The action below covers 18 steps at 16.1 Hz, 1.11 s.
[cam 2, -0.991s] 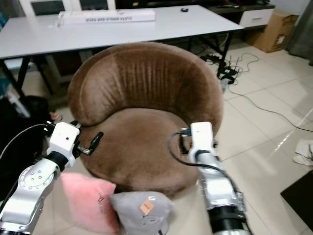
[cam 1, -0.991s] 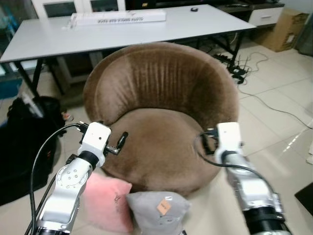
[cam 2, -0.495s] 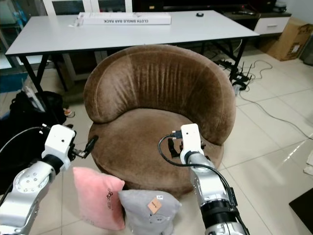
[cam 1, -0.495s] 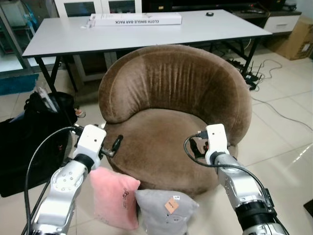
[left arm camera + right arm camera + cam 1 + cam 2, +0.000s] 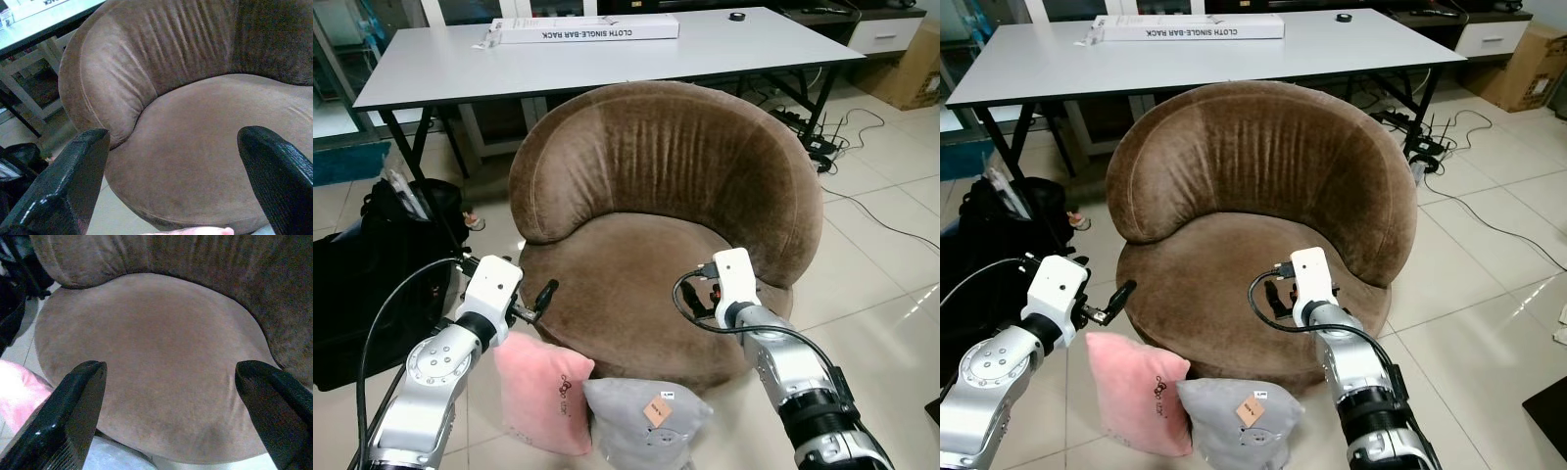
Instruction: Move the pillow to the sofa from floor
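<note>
A pink pillow (image 5: 545, 392) stands on edge on the floor at lower left of the frame, against the brown sofa's (image 5: 656, 235) base, directly below the left gripper (image 5: 544, 294), the nearer one, fingers spread wide and empty. A grey pillow (image 5: 641, 423) leans beside it. The right gripper (image 5: 171, 406), also spread, hangs over the seat.
</note>
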{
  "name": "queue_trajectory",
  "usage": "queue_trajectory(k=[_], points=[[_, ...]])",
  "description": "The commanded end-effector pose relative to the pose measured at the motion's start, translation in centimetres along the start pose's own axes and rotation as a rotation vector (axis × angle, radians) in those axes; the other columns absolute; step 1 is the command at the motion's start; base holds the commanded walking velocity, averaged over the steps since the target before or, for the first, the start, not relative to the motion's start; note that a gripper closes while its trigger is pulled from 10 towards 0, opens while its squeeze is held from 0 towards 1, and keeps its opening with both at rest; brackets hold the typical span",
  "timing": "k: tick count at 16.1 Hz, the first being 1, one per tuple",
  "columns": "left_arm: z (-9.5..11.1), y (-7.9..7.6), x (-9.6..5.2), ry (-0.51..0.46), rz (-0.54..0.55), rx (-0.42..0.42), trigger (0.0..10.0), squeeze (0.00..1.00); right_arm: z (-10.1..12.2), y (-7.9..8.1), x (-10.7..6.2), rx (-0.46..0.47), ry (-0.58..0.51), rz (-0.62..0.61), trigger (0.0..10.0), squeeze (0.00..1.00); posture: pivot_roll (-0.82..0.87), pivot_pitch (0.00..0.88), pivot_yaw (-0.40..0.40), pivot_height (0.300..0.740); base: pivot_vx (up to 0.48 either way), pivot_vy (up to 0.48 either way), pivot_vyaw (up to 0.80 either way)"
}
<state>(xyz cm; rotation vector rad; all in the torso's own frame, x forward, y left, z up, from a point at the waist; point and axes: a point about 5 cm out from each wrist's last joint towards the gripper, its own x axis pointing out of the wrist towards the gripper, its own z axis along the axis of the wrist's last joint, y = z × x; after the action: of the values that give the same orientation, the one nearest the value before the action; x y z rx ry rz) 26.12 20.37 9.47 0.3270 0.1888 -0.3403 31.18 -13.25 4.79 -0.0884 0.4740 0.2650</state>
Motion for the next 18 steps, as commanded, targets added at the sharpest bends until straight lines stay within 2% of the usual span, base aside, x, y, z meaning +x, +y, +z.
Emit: queue_trajectory(k=[1,4,6,9,11,15,18], points=[[0.2,0.0,-0.2,-0.014,-0.021,0.003,10.0,0.00,0.1,0.1,0.2,-0.018,0.005,0.022,10.0,0.00,0.13,0.000,0.024,0.740,0.000,0.000,0.00],[0.2,-0.5,-0.2,-0.020,-0.079,-0.004,10.0,0.00,-0.2,0.7,0.2,-0.021,0.023,0.091,10.0,0.00,0.13,0.000,0.026,0.725,0.000,0.000,0.00],[0.1,-0.7,-0.3,-0.012,-0.098,0.000,10.0,0.00,-0.4,0.6,0.2,-0.030,0.027,0.094,10.0,0.00,0.12,0.000,0.025,0.705,0.000,0.000,0.00],[-0.5,-0.3,-0.4,0.013,-0.105,0.027,10.0,0.00,-0.2,0.6,0.3,-0.035,0.020,0.098,10.0,0.00,0.12,0.000,0.032,0.680,0.000,0.000,0.00],[-0.1,0.1,-0.1,0.001,-0.095,0.035,10.0,0.00,-0.2,0.4,0.4,-0.036,0.017,0.092,10.0,0.00,0.13,0.000,0.021,0.665,0.000,0.000,0.00],[-0.2,0.3,-0.2,-0.008,-0.078,0.057,10.0,0.00,0.1,0.7,0.9,-0.106,0.018,0.108,10.0,0.00,0.15,0.000,-0.020,0.625,0.000,0.000,0.00],[-0.3,0.6,-0.3,-0.007,-0.063,0.061,10.0,0.00,0.8,0.6,1.1,-0.116,-0.002,0.114,10.0,0.00,0.15,0.000,-0.024,0.620,0.000,0.000,0.00]])
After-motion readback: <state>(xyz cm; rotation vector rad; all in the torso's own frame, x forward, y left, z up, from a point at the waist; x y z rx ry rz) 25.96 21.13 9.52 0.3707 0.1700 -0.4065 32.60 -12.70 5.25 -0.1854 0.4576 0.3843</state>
